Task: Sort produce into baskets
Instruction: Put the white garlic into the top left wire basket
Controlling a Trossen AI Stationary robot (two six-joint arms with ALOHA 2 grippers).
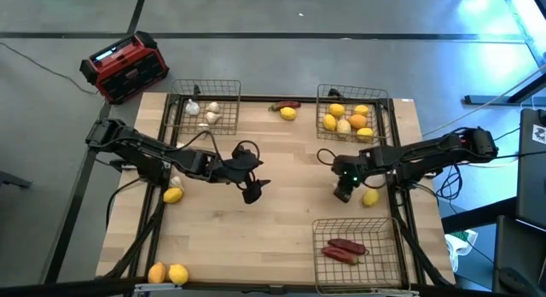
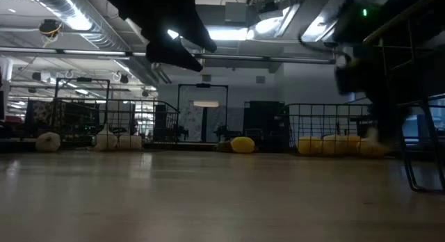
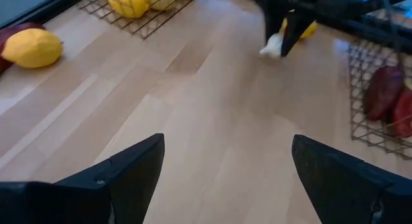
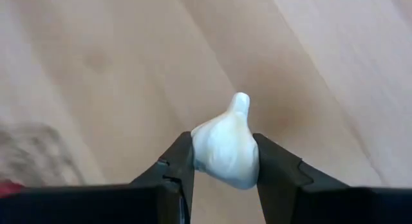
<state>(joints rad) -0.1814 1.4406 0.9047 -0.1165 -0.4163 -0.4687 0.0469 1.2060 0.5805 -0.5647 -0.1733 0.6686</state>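
Right claw [image 4: 222,161] clamped on whitish bulb [image 4: 225,150], bulb's underside hidden between fingers.

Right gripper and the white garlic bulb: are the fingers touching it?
Touching. In the right wrist view both fingers of the right gripper press against opposite sides of the garlic bulb, with no gap on either side.
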